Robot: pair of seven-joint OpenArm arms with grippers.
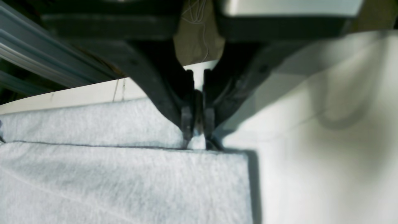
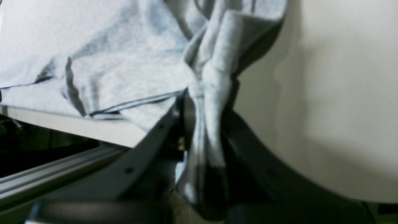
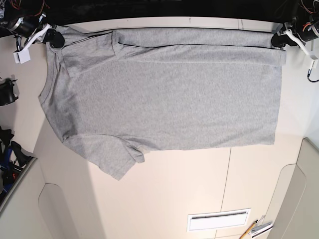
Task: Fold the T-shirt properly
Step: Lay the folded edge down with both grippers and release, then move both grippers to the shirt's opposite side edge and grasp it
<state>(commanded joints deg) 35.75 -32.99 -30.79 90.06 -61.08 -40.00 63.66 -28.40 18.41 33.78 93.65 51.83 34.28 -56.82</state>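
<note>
The grey T-shirt (image 3: 164,94) lies spread flat on the cream bench (image 3: 174,194), plain side up, neck toward the base view's left and hem toward its right. Its far long edge is folded over in a narrow strip. The left gripper (image 1: 198,124) is at the hem corner of that strip; its jaws are nearly together w/ a bit of fabric edge between them. The right gripper (image 2: 202,124) is at the shoulder/sleeve corner, jaws closed on a bunched fold of cloth. Near sleeve lies flat, pointing to the bench's front.
</note>
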